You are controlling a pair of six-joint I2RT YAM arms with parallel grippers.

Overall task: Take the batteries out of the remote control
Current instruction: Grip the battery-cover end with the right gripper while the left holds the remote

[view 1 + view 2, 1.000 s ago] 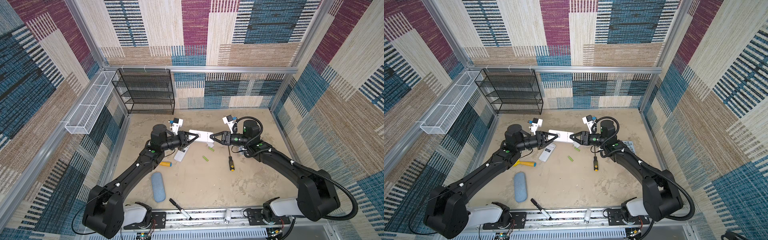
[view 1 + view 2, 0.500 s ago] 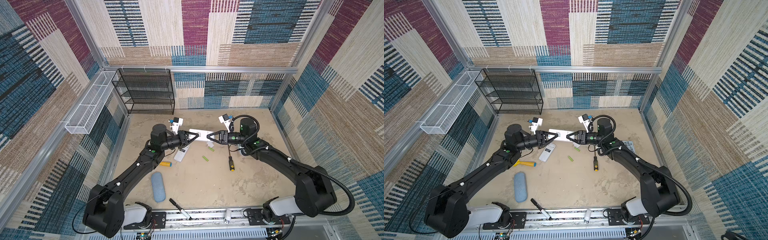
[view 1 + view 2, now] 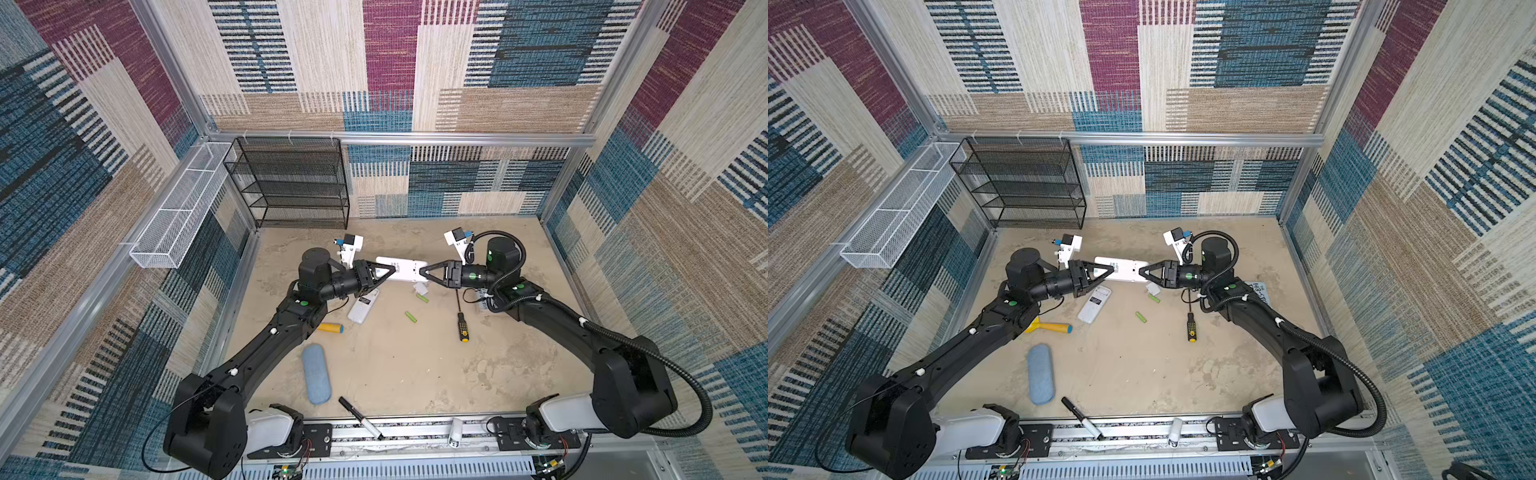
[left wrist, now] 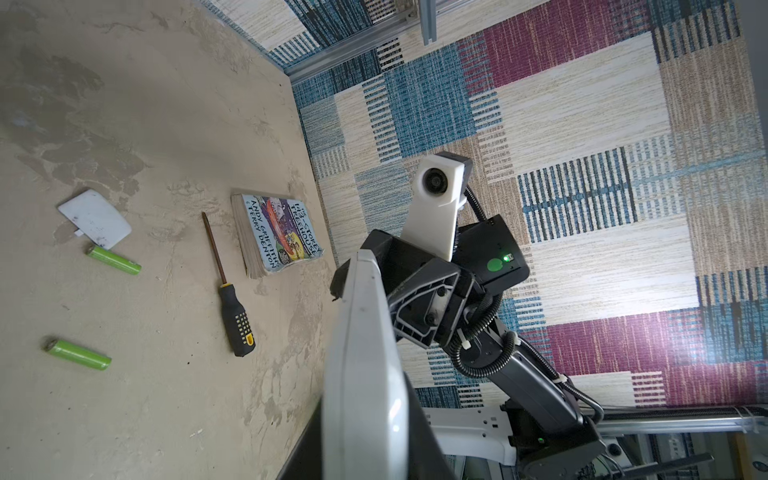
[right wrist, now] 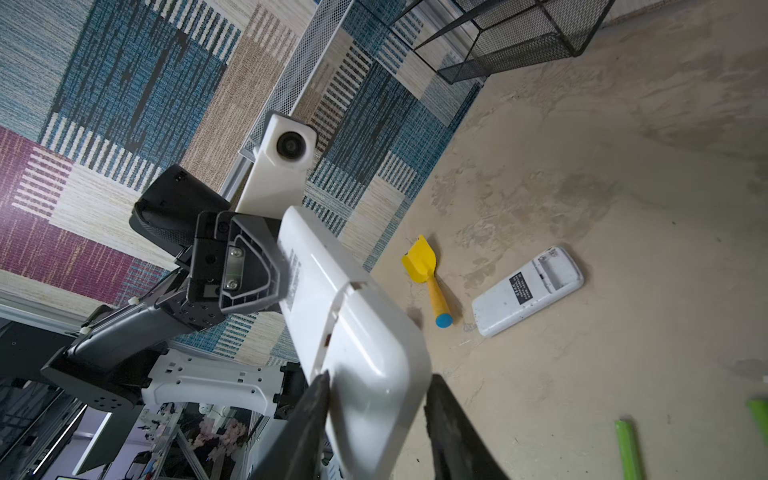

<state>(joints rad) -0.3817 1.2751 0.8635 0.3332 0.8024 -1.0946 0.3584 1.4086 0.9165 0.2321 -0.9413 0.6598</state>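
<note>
**Remote aloft, pinned from both ends**

Spotted two green batteries (image 3: 422, 298) loose on the surface (image 3: 415, 374), lying apart, one just beside a detached white cover (image 4: 94, 218). Saw no yellow ones anywhere. Probably tucked inside the held remote (image 3: 401, 269), judging by the shut-looking panel at its end in the right wrist view.

Hung that remote roughly level in the air, clear of the surface. Clamped it narrow at one end with the left claw (image 3: 386, 272). Straddled the opposite end with the right claw (image 3: 423, 272), one finger against the casing and the other just beside it. Could not tell whether truly pinching.

Left a second remote (image 3: 364, 306) flat below, compartment open and bare. Parked a screwdriver (image 3: 461, 322) and a book (image 4: 276, 232) off toward the right arm.

Trouble ahead, by the look of it:
- Could wrench the casing out of the left claw's thin bite if tugged off-axis from the right.
- Could skid off that glossy rounded corner and drop the lot onto the loose cells.
- Could scatter batteries across the surface if popped open in mid-air.
</note>
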